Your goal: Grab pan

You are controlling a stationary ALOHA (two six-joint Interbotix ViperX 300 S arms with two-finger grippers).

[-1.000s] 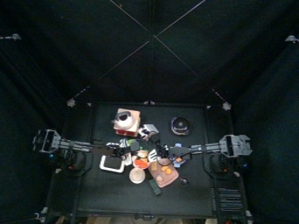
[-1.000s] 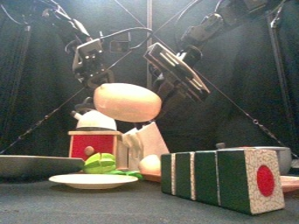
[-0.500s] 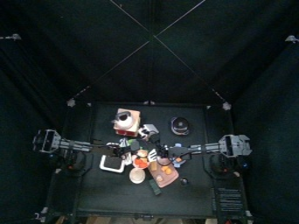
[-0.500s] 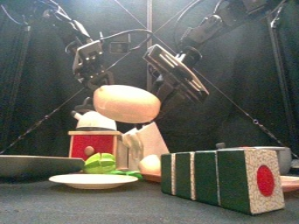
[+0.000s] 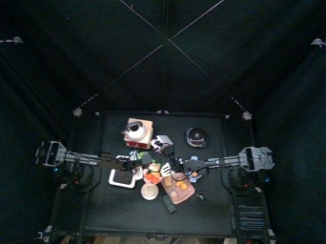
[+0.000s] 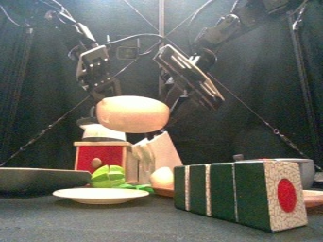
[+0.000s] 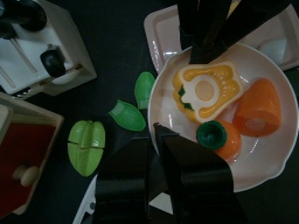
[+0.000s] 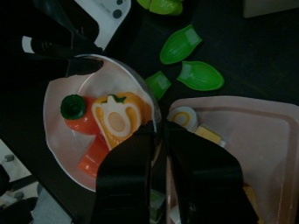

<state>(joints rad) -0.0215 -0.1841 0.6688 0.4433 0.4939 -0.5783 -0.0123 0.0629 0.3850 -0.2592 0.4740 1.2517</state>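
- Pot (image 5: 196, 136) on the bench (image 5: 102, 219), toward its far side and right of the middle, upright with its dark lid on.
- Well apart from both pincers; nothing touching it.
- Left pincer (image 7: 158, 131) holding the rim of a white pan up in the air.
- Right pincer (image 8: 158, 131) at the same pan from the opposite side, jaws parted in the front view, the pan's rim between them.
- In the pan: a yellow pepper slice (image 7: 207, 90), an orange carrot piece (image 7: 260, 109) and a green-topped piece (image 7: 215, 136).
- Green leaf-shaped pieces (image 8: 181, 44) loose on the bench just beside the pan.
- Pink board (image 8: 257, 131) beside the pan.
- From the front, a pale rounded thing (image 6: 132, 113) just under both pincers, above a red and white box (image 6: 101, 156); it is the pan.
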